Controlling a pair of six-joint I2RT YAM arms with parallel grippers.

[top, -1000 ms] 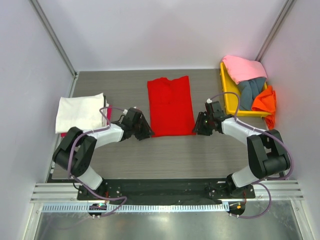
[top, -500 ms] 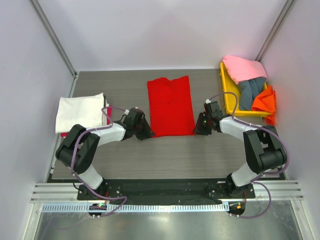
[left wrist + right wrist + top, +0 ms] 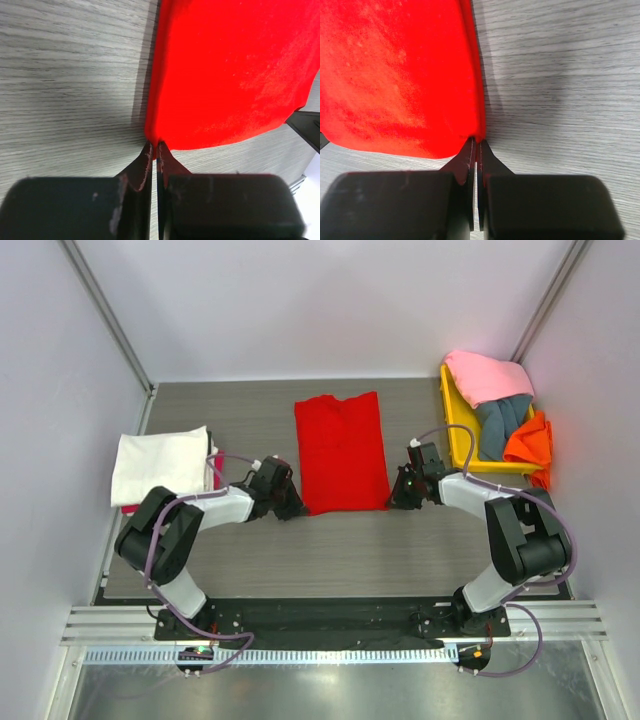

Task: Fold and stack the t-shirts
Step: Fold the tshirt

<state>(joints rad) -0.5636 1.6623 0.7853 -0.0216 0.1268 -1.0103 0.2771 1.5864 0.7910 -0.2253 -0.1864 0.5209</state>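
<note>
The red t-shirt [image 3: 340, 450] lies flat in a long folded strip at the middle of the desk [image 3: 330, 550]. The left hand [image 3: 290, 508] pinches its near-left corner and the right hand [image 3: 397, 500] its near-right corner. A folded cream-white t-shirt [image 3: 160, 465] lies far left. Other t-shirts [image 3: 500, 415] are heaped in the yellow tray [image 3: 452, 430] far right.

centre: red cloth t-shirt [image 3: 340, 452] is lying flat on grey wood-grain table [image 3: 240, 410] | left: folded cream-white cloth t-shirt [image 3: 160, 465] is lying | right: yellow plastic tray [image 3: 449, 412] is holding pink cloth t-shirt [image 3: 487, 375], grey-blue cloth t-shirt [image 3: 500, 418], orange cloth t-shirt [image 3: 527, 440]
</note>
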